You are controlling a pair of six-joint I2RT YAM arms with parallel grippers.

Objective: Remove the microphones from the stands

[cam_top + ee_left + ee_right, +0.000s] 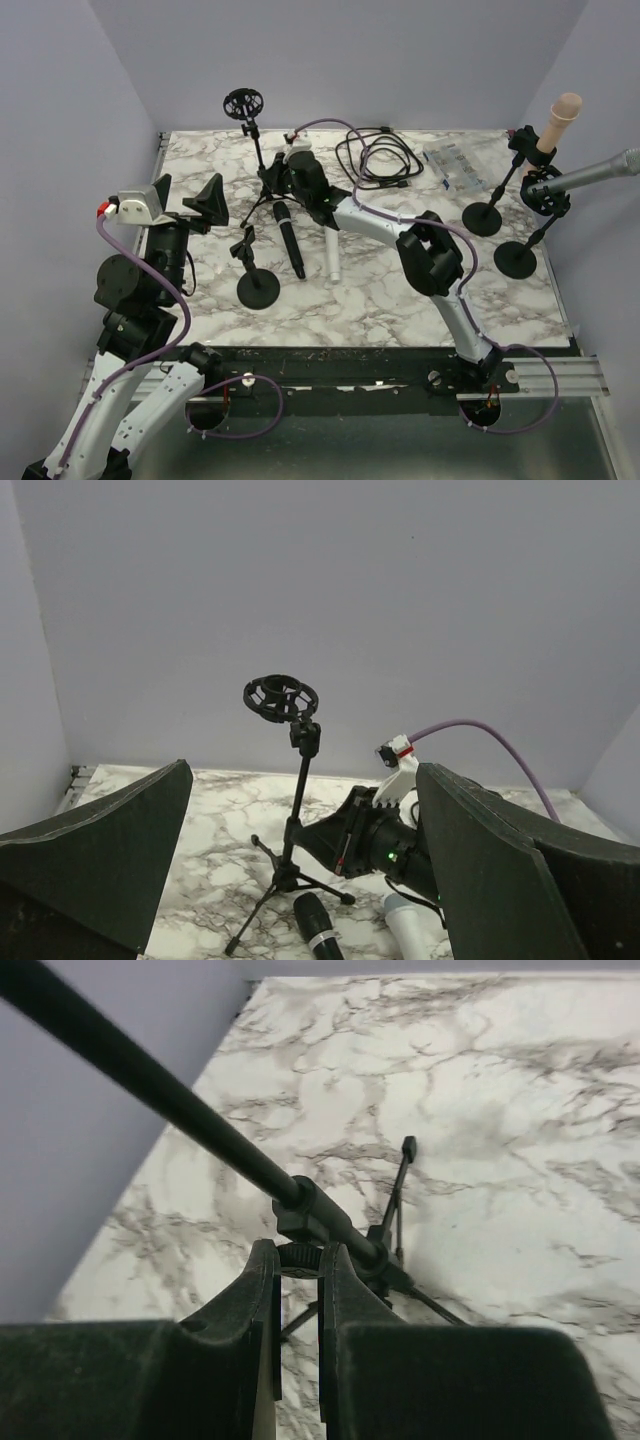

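Note:
A black tripod stand (262, 160) stands at the back of the marble table, its round shock mount (243, 103) empty. My right gripper (280, 182) is shut on a ribbed knob (299, 1258) on the stand's pole clamp (322, 1217), low near the legs. A black microphone (290, 240) and a white microphone (332, 258) lie on the table just in front of the stand. My left gripper (186, 200) is open and empty, raised at the left, facing the stand (296, 810). Both microphones show in the left wrist view, the black one (318, 928) and the white one (410, 925).
A small round-base stand (257, 285) with an empty clip stands front left. At the right, two round-base stands hold a beige microphone (560, 118) and a grey microphone (590, 172). A coiled black cable (378, 158) and a clear bag (455, 165) lie at the back.

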